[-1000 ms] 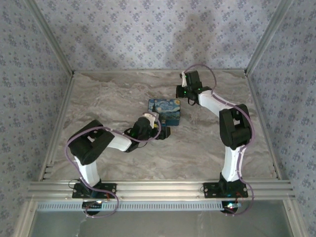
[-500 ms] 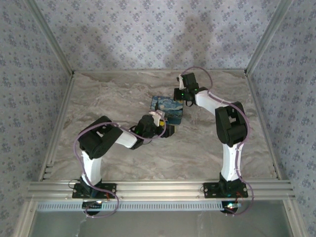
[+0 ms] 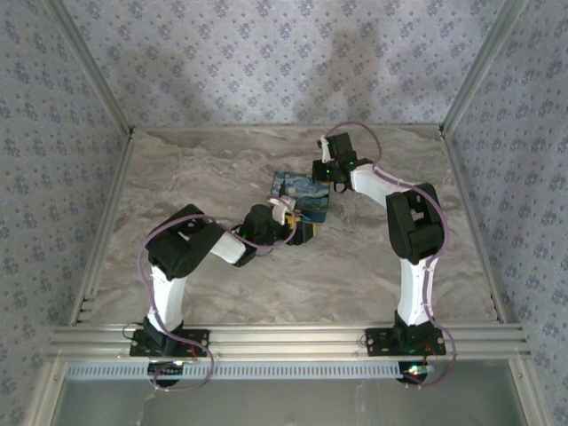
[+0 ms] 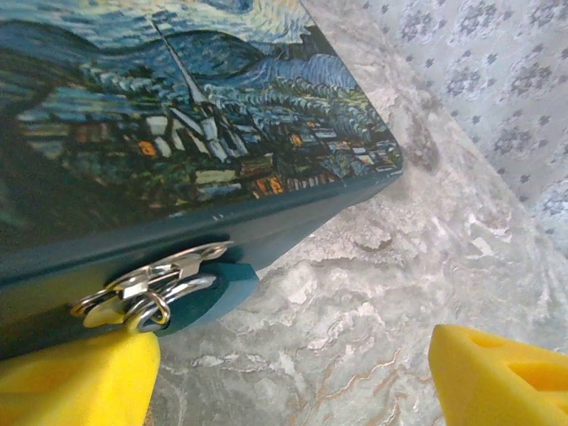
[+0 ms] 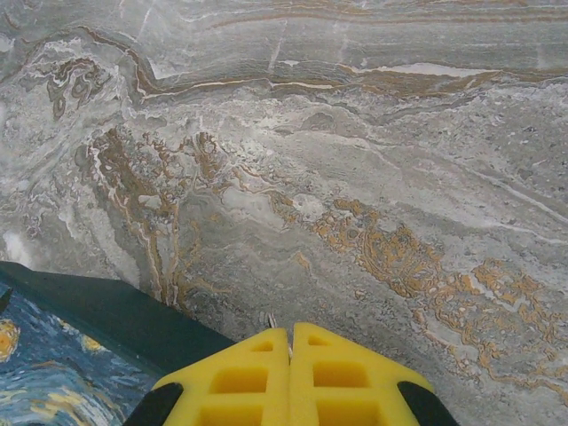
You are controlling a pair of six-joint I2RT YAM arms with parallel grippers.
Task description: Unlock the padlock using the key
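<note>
**A:** Where does the padlock sit?

**B:** The padlock, a teal body on a silver shackle, hangs from the hasp on the front of the painted box. It is just ahead of one finger of the left gripper, far off the middle of the gap. That gripper's jaws are spread wide with nothing between them.

**A:** And the other arm?

**B:** The right gripper has its fingers pressed tight together, just off the box's opposite edge. A thin metal tip shows at the seam; I take it for the key, though it is too small to be sure.

**A:** What could go wrong?

**B:** If the left jaws close from here, the near finger would probably shove the lock or the box, not pinch it, and the box could slide on the table. The key is across the box from the lock, and so slim a pinch could let it twist or slip on meeting the keyhole, which I can't see.
</note>
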